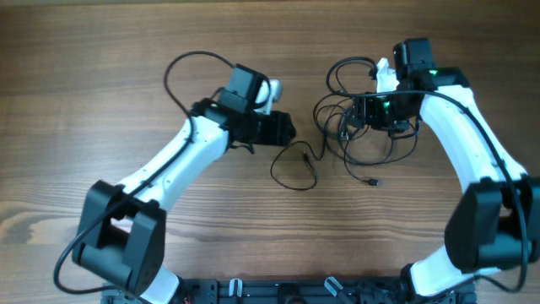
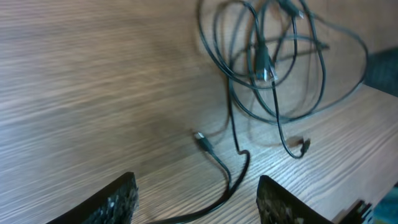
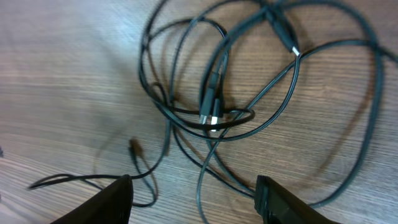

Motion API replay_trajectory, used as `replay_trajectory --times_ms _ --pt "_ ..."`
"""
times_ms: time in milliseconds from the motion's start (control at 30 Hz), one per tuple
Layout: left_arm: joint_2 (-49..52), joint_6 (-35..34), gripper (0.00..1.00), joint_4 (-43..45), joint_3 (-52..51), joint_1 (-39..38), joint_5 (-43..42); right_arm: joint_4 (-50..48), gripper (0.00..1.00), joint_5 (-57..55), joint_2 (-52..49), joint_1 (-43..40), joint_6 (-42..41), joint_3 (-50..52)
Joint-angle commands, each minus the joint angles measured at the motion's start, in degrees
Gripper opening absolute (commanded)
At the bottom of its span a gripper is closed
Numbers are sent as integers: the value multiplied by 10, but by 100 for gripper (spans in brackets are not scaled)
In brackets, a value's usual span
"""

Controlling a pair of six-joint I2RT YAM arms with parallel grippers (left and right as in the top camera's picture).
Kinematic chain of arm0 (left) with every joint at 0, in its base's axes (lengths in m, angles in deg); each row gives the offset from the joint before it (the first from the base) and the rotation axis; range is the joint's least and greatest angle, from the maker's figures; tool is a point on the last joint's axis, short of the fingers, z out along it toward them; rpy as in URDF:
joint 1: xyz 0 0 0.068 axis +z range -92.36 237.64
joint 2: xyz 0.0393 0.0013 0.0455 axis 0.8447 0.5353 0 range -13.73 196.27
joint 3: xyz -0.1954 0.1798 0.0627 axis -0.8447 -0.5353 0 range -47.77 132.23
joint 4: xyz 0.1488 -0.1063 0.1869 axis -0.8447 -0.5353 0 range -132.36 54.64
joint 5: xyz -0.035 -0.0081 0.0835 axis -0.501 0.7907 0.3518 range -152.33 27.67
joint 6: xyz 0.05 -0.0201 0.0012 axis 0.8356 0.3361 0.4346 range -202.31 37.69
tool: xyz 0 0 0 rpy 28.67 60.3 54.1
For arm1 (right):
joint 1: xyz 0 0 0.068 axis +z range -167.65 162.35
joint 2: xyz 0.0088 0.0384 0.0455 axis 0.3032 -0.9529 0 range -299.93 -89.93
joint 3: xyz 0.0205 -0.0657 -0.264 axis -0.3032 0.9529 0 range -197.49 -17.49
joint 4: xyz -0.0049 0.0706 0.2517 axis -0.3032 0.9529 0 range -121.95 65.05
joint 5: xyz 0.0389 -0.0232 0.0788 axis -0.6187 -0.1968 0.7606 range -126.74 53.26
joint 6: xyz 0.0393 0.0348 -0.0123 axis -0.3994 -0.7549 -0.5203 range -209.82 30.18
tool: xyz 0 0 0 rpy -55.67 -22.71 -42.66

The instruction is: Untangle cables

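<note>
Wide apart stands the left gripper (image 2: 196, 205), its dark fingers (image 2: 118, 202) clamping nothing, low over the brown wood-grain table (image 1: 84, 127). One strand of the thin black flexible cables (image 2: 261, 65) runs between those fingers along the wood, with a small plug end (image 2: 200, 138) lying just ahead. Over to the right gripper (image 3: 193, 202): spread wide too, empty, hovering above the main tangle, where loops cross over each other and two silver-tipped plugs (image 3: 211, 118) sit side by side in the middle. From overhead, that bunch sits under the white-and-black right arm (image 1: 472, 143), and a single loose loop (image 1: 294, 167) lies apart, between the arms, near the left gripper.
</note>
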Motion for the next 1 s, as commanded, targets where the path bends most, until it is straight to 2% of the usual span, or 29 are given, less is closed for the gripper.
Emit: replay_trajectory --times_ms 0,200,267,333,400,467,500,533,633,700,733,833,867,967 --pt "30 2 64 16 -2 -30 -4 -16 65 -10 -41 1 30 0" --pt "64 2 61 14 -2 -37 37 -121 62 -10 -82 2 34 2" --pt "64 2 54 13 -2 -37 43 -123 61 -6 -101 2 34 2" --pt "64 2 40 7 -2 -37 45 -113 60 3 -111 3 34 2" --pt "64 2 28 -6 -2 -35 64 -104 51 3 -114 7 34 2" --pt "64 2 12 -20 -2 -25 80 -99 27 3 -114 10 30 2" --pt "63 2 9 -28 -2 -15 82 -95 13 7 -114 12 24 2" --pt "63 2 8 -40 -2 2 82 -87 4 41 -114 12 26 2" --pt "63 2 13 -65 -2 60 82 -74 4 172 -114 27 57 2" --pt "61 2 13 -87 -2 117 81 -75 4 149 -114 57 48 2" --pt "58 4 6 -100 -2 144 81 -76 4 124 -114 68 29 1" --pt "50 4 4 -114 -2 208 81 -75 4 123 -114 87 28 1" --pt "44 3 4 -118 -2 234 78 -74 4 143 -114 96 33 1" --pt "31 4 4 -122 -2 276 24 -66 4 298 -114 134 127 0"
